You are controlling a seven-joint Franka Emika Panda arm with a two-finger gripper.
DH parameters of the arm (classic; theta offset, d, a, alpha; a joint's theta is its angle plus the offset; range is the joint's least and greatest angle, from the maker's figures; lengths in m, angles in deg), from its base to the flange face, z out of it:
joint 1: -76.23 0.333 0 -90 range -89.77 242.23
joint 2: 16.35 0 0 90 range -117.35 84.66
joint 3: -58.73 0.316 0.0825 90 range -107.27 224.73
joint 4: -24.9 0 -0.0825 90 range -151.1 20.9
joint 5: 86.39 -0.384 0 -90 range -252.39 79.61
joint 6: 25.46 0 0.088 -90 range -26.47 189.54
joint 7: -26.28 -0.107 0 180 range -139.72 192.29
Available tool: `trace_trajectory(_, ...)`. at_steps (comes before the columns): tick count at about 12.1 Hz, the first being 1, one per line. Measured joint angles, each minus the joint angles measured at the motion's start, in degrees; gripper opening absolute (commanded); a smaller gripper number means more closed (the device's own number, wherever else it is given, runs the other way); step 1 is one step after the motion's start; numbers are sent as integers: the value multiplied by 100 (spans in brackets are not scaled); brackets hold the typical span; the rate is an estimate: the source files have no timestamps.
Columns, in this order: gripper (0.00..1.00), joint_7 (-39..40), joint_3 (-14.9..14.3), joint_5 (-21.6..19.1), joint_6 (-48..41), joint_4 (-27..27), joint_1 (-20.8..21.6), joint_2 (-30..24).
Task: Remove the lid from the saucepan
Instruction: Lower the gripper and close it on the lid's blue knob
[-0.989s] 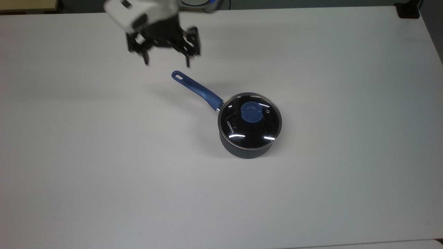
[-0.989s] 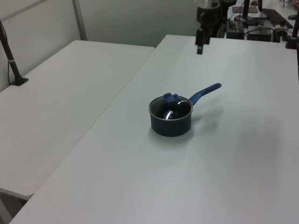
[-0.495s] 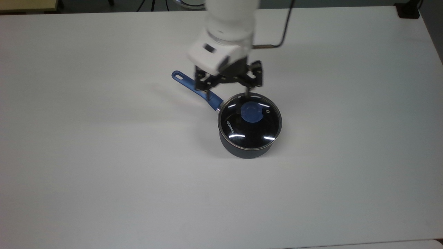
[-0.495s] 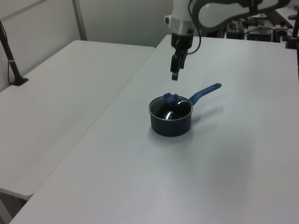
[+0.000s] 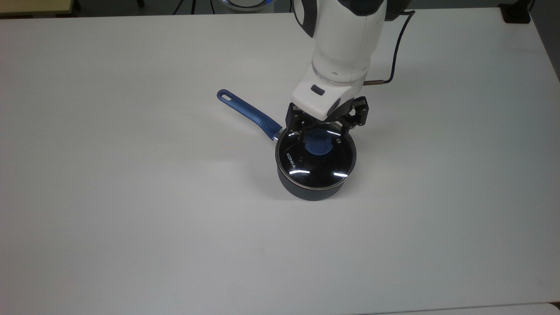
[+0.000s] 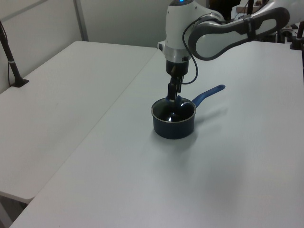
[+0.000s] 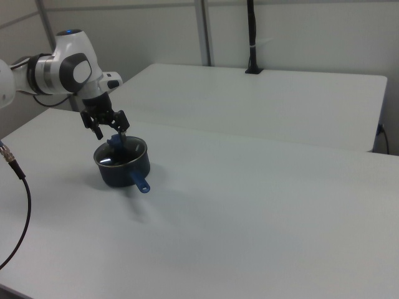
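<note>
Top view: the lid [image 5: 316,154] is a clear glass disc with a thin metal rim, white lettering near the top view's left edge of the glass, and a blue knob [image 5: 318,143] at its centre with a small steam hole just beside it. It sits closed on the pan [image 5: 311,190], a dark pot whose blue handle [image 5: 247,113] runs toward the top view's upper left and ends in a slot. The hand [image 5: 324,132] hangs over the knob with its fingers apart, one on each side of it; whether they touch it cannot be told. The white surface [image 5: 131,218] lies bare all round the pan, with wide room toward the near edge and both sides.

Left view: the pan [image 6: 174,124] stands near the surface's [image 6: 142,190] middle, handle [image 6: 207,94] pointing to the left view's right. The hand [image 6: 172,93] comes straight down onto the lid [image 6: 173,112]. A second table [image 6: 52,95] adjoins on the left view's left.

Right view: the hand [image 7: 109,129] straddles the knob [image 7: 116,142], fingers spread. The pan [image 7: 124,166] stands toward the right view's left, with open surface [image 7: 262,212] stretching to the right.
</note>
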Motion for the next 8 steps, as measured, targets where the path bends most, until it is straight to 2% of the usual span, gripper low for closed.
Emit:
trace_trajectory(2,78,-14,-1,0,102,9,4,44)
trace_trajectory(3,72,-36,-1,0,208,9,3,58)
trace_trajectory(5,52,-49,-7,3,237,10,0,85)
trace_trajectory(6,47,-49,-12,14,238,15,-1,96)
trace_trajectory(8,45,-50,-16,14,240,36,0,109)
